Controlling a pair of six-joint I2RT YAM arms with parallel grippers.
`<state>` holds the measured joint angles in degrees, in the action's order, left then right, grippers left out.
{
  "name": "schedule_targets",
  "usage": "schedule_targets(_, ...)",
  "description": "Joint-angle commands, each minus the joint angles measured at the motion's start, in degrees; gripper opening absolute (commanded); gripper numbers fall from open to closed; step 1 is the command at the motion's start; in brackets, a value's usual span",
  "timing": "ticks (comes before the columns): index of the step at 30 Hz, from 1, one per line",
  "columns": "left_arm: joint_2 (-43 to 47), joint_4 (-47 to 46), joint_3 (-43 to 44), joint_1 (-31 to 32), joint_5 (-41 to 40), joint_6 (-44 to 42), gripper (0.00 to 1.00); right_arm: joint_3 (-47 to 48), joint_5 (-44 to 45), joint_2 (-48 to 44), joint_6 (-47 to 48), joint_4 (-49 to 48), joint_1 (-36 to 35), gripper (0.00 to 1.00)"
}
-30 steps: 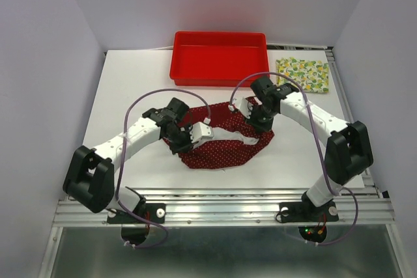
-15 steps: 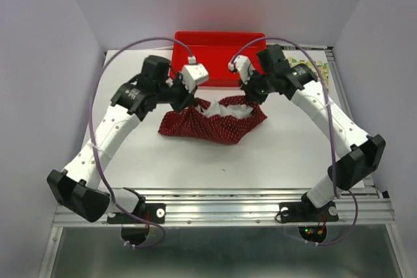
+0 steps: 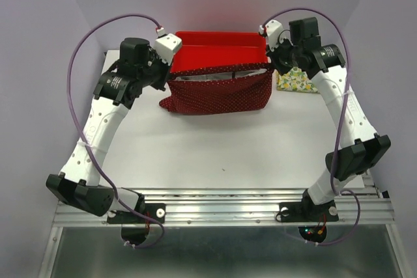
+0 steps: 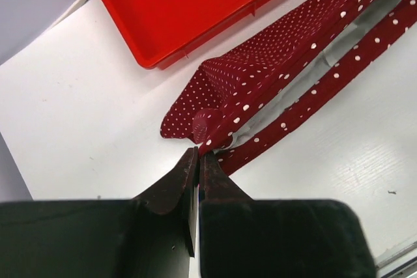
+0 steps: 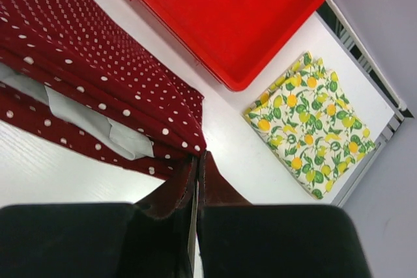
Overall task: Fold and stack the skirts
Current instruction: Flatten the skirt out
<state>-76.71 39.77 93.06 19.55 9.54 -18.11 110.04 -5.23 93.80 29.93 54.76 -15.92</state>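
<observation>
A white table (image 3: 208, 154) sits between pale lilac walls. The left gripper (image 4: 197, 154) and right gripper (image 5: 197, 157) each pinch an upper corner of the dark red white-dotted cloth skirt (image 3: 218, 92), stretched between them before the red plastic tray (image 3: 218, 47). The cream lemon-print cloth skirt (image 5: 309, 125) lies folded at the far right.

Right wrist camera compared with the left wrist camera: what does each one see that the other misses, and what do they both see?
Only the right wrist view shows the folded lemon-print skirt lying on the white table beside the red tray, and the right pincer shut on one corner of the dark red dotted skirt. Only the left wrist view shows the left pincer shut on the opposite corner. Both show the dotted skirt stretched out, the red tray and the white table.
</observation>
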Motion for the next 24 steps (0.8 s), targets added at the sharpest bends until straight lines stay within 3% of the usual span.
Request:
schedule_targets(1, -0.72, 3.21, 5.29, -1.09, -4.15, -0.17, 0.00, 6.16, 5.76, 2.18, -0.41, 5.01, -0.95, 0.01)
schedule_targets(5, 1.12, 3.04, 10.46, -6.54, 0.04, -3.42, 0.00, 0.18, 14.02, -2.30, 3.99, -5.95, -0.25, 0.01)
schedule_targets(8, 0.17, 1.19, 13.18, -6.37, -2.49, -2.20, 0.00, 6.21, 13.76, 0.23, 0.83, -4.07, -0.25, 0.01)
schedule_targets(10, 0.32, -0.47, 14.95, -7.50, -6.18, -1.23, 0.00, 12.62, 18.03, 2.61, 0.48, -3.78, -0.25, 0.01)
schedule_targets(14, 8.75, -10.83, 7.69, -7.60, -8.05, -2.37, 0.00, 10.03, 18.88, -3.26, -0.75, -13.01, -0.25, 0.01)
schedule_targets(16, 9.47, -9.03, 5.74, -4.10, -4.45, -3.42, 0.00, 8.18, 17.36, -4.24, -0.23, -10.66, -3.39, 0.01)
schedule_targets(17, 7.03, -6.48, 6.17, -2.17, -2.88, -2.47, 0.00, 6.87, 18.41, -3.11, -0.40, -6.12, -8.37, 0.01)
schedule_targets(18, 5.88, -3.94, 6.09, -0.93, 0.71, -1.50, 0.00, 6.33, 17.29, -2.66, -1.53, -4.24, -10.51, 0.01)
schedule_targets(19, 4.91, -2.17, 5.56, 0.73, 9.18, 0.25, 0.00, 5.37, 16.41, -2.40, -5.02, -3.62, -12.79, 0.01)
schedule_targets(21, 4.37, -4.85, 1.89, 2.94, 16.44, 4.64, 0.00, 4.31, 11.93, -1.78, -8.64, -3.87, -18.06, 0.01)
schedule_targets(23, 3.50, -5.05, 2.38, 4.36, 16.92, 5.10, 0.00, 6.32, 9.72, -0.47, -8.75, -2.39, -18.88, 0.01)
schedule_targets(24, 3.23, -4.01, 3.52, 3.83, 13.17, 5.01, 0.00, 6.94, 11.28, -0.29, -8.14, -2.64, -18.88, 0.01)
